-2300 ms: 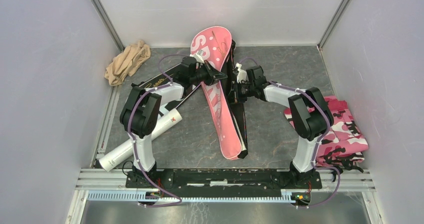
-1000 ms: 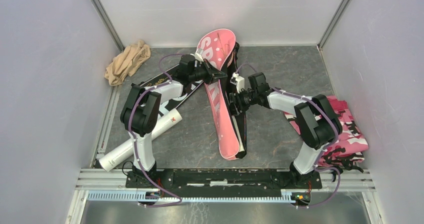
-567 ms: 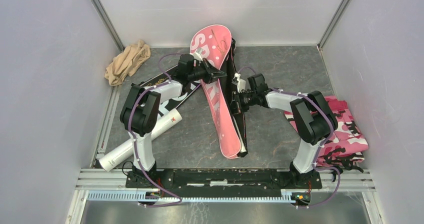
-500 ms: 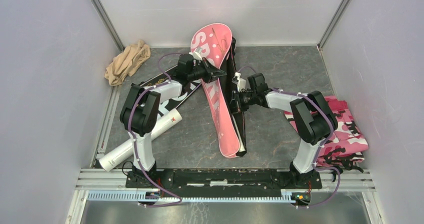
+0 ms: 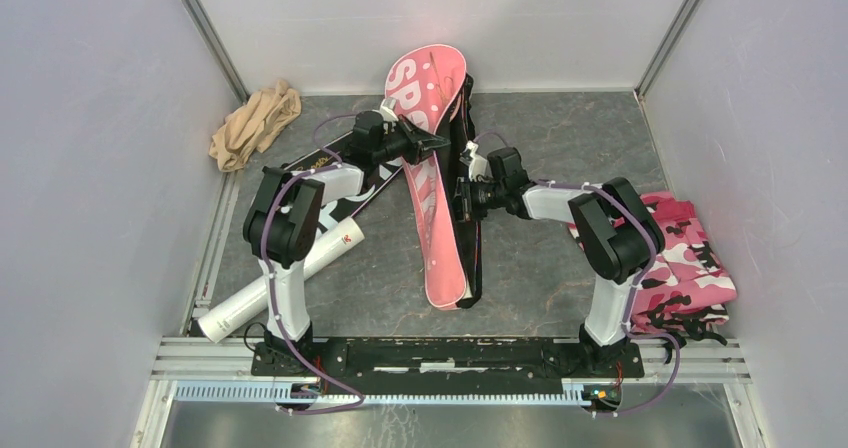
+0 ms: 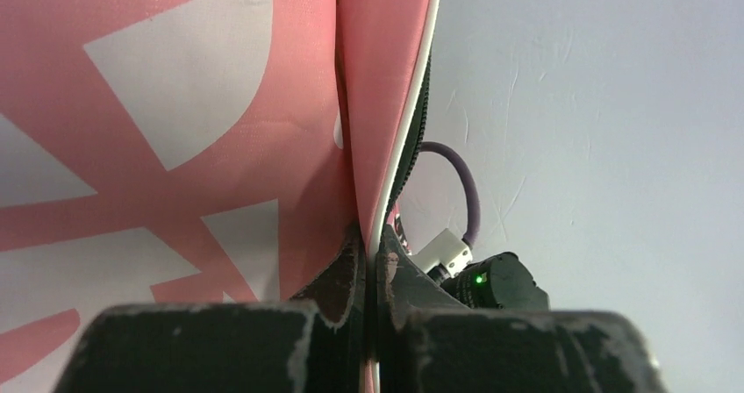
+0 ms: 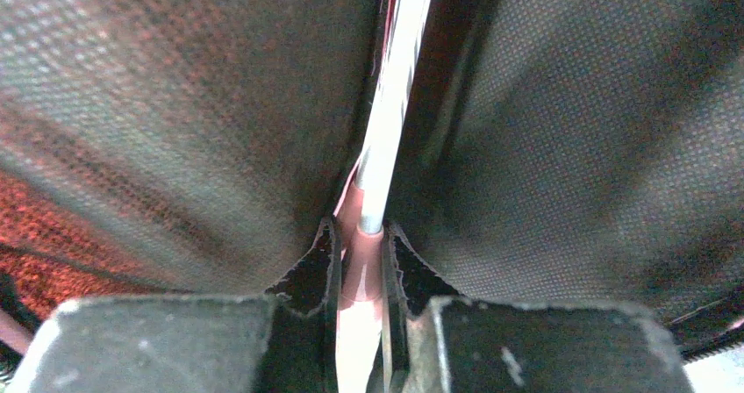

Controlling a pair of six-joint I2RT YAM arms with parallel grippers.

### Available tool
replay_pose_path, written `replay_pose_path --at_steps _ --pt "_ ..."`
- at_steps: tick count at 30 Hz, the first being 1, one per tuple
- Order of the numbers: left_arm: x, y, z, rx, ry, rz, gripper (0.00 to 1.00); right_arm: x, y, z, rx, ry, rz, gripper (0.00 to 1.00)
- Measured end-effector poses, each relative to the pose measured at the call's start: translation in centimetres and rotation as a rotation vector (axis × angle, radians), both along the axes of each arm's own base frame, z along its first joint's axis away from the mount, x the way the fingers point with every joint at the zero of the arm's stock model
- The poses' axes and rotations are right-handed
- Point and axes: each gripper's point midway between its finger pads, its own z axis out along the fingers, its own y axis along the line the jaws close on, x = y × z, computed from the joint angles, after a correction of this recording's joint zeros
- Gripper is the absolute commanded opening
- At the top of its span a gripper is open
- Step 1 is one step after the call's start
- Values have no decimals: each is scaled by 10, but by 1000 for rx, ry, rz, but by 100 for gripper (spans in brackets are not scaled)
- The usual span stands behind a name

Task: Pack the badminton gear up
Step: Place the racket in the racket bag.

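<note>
The pink racket bag (image 5: 436, 230) lettered SPORT lies lengthwise at the table's middle, its black inner side (image 5: 472, 258) showing along the right edge. My left gripper (image 5: 438, 146) is shut on the bag's white-piped pink edge (image 6: 399, 147), seen close up in the left wrist view. Just right of it, my right gripper (image 5: 462, 198) reaches into the bag's opening. In the right wrist view, my right gripper (image 7: 360, 253) is shut on a racket's shaft (image 7: 390, 103) at its pink cone, with dark bag mesh (image 7: 175, 103) around it. A black bag (image 5: 340, 188) lies under the left arm, a white tube (image 5: 285, 273) beside it.
A beige cloth (image 5: 255, 123) is bunched at the back left corner. A pink camouflage cloth (image 5: 690, 258) lies at the right, by the right arm's elbow. Grey walls close in on three sides. The arms' base rail (image 5: 440, 353) runs along the near edge.
My right gripper has closed on the racket's shaft and shifted a little toward the near edge. The bag's near end has swung a little leftward. The left gripper kept its hold.
</note>
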Motion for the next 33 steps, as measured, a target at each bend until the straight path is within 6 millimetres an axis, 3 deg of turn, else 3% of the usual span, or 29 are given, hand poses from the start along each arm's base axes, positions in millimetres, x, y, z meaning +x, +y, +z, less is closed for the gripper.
replay_pose_path --at_steps 6,14,21,25,33 --pt "3 3 -14 -23 75 33 2 -4 8 -9 1 41 -11 16" --pt "5 1 -19 -30 97 24 2 -2 12 -10 -27 -31 26 49" --pt "0 -4 -12 -33 82 -30 2 7 -7 -9 -113 -156 75 68" --pt "0 -4 -11 -14 66 -44 2 14 -28 8 -147 -238 91 71" --pt "0 -5 -10 3 54 -57 2 29 -72 62 -245 -486 66 70"
